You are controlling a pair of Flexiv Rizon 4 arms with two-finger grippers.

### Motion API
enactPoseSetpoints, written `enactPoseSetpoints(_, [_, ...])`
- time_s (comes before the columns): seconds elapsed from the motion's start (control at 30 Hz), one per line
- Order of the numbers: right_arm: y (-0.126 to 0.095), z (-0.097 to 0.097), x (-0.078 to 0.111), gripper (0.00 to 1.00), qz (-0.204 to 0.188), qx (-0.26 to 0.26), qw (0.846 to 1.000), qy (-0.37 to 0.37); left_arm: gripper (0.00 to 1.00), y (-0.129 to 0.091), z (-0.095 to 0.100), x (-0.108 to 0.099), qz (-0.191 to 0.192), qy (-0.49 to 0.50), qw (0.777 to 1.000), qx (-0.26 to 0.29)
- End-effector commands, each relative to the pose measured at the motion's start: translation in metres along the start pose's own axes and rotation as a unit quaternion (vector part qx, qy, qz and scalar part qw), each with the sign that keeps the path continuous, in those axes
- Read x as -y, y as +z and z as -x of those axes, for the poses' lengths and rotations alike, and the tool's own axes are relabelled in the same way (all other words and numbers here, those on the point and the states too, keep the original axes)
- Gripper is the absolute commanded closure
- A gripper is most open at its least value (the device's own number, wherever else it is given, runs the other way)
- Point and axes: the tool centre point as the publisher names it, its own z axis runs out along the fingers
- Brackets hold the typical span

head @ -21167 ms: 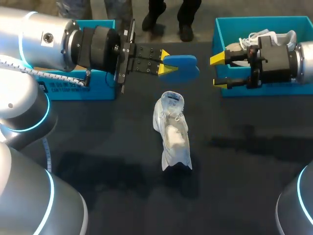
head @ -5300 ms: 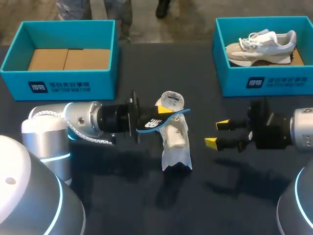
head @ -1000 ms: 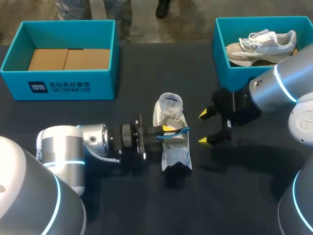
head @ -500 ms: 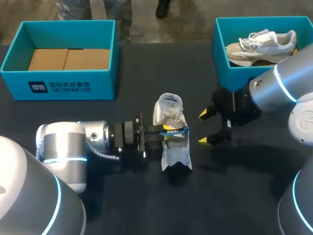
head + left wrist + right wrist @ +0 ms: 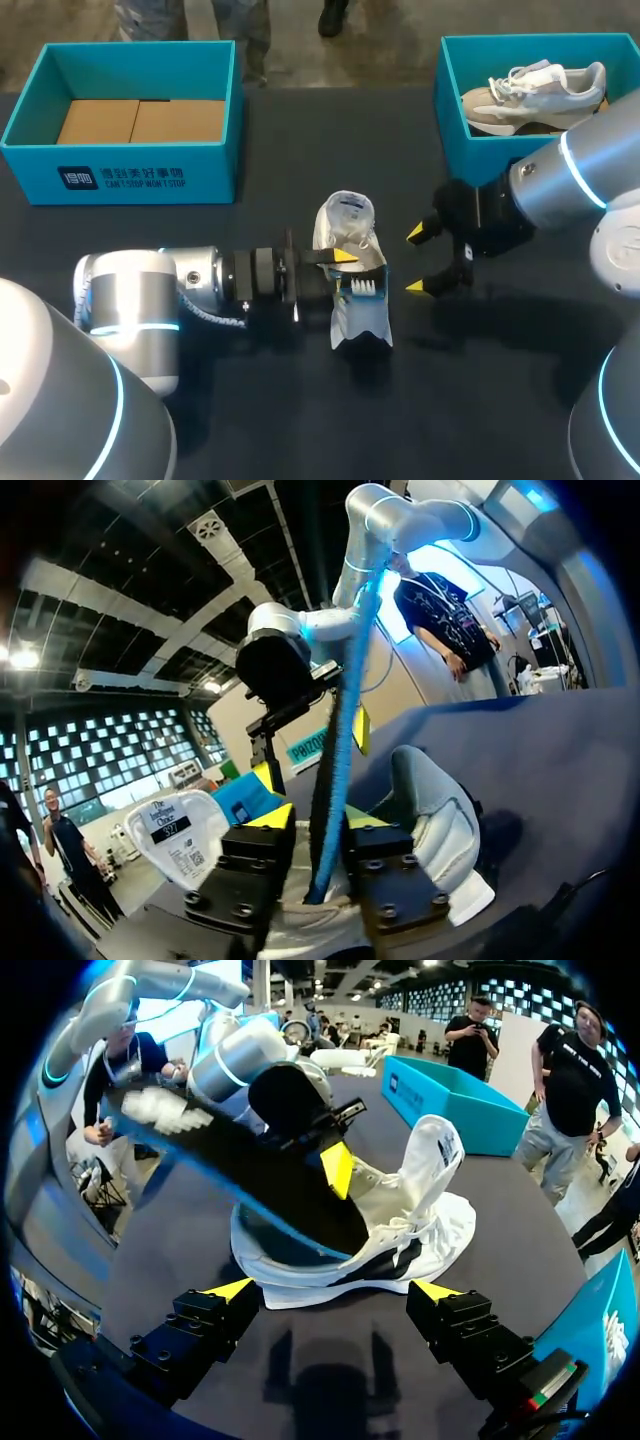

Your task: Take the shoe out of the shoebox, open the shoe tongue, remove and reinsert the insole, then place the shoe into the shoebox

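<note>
Left end effector, clamped on the insole: both fingers press the blue-edged insole from two sides, as the left wrist view shows. One end of the insole lies in the opening of the white shoe; the other end sticks out above it. The shoe stands on its sole on the dark table, its tongue raised. The left end effector comes to the shoe from one side. The right end effector hangs just beside the shoe on the opposite side, fingers apart and touching nothing. Beyond the shoe, well apart from it on the left arm's side, stands a blue shoebox with a brown floor. On the right arm's side stands a second shoebox, which holds a grey shoe.
</note>
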Motion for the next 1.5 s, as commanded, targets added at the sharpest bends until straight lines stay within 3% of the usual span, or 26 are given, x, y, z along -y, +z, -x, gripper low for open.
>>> enactPoseSetpoints(0.03, [0.001, -0.001, -0.001, 0.0, -0.003, 0.001, 1.0, 0.0, 0.22, 0.0, 0.001, 0.007, -0.003, 0.003, 1.0, 0.002])
enactPoseSetpoints(0.13, [0.001, -0.001, -0.001, 0.0, -0.003, 0.001, 1.0, 0.0, 0.33, 0.0, 0.0, 0.013, -0.007, 0.007, 1.0, 0.001])
enactPoseSetpoints(0.2, [0.001, -0.001, -0.001, 0.0, -0.003, 0.001, 1.0, 0.0, 0.33, 0.0, 0.0, 0.018, -0.009, 0.01, 1.0, 0.001])
enactPoseSetpoints(0.37, [0.001, -0.001, -0.001, 0.0, -0.003, 0.001, 1.0, 0.0, 0.53, -0.003, 0.0, 0.029, -0.014, 0.015, 1.0, 0.004])
enactPoseSetpoints(0.47, [0.001, -0.001, -0.001, 0.0, -0.003, 0.001, 1.0, 0.0, 0.76, -0.003, -0.003, 0.033, -0.016, 0.017, 1.0, 0.002])
enactPoseSetpoints(0.5, [0.001, -0.001, -0.001, 0.0, -0.003, 0.001, 1.0, 0.0, 0.95, -0.003, -0.004, 0.033, -0.015, 0.015, 1.0, -0.001])
enactPoseSetpoints(0.53, [0.001, -0.001, -0.001, 0.0, -0.003, 0.001, 1.0, 0.0, 1.0, -0.003, -0.004, 0.033, -0.016, 0.015, 1.0, 0.0])
enactPoseSetpoints(0.8, [0.001, -0.001, -0.001, 0.0, -0.003, 0.001, 1.0, 0.0, 1.0, -0.002, -0.01, 0.021, -0.01, 0.003, 1.0, -0.013])
enactPoseSetpoints(1.13, [0.001, -0.001, -0.001, 0.0, -0.003, 0.001, 1.0, 0.0, 1.0, 0.004, -0.004, 0.005, 0.01, 0.005, 0.999, -0.033])
enactPoseSetpoints(1.5, [0.001, -0.001, -0.001, 0.0, -0.003, 0.001, 1.0, 0.0, 1.0, 0.004, 0.001, 0.004, 0.03, 0.019, 0.998, -0.043])
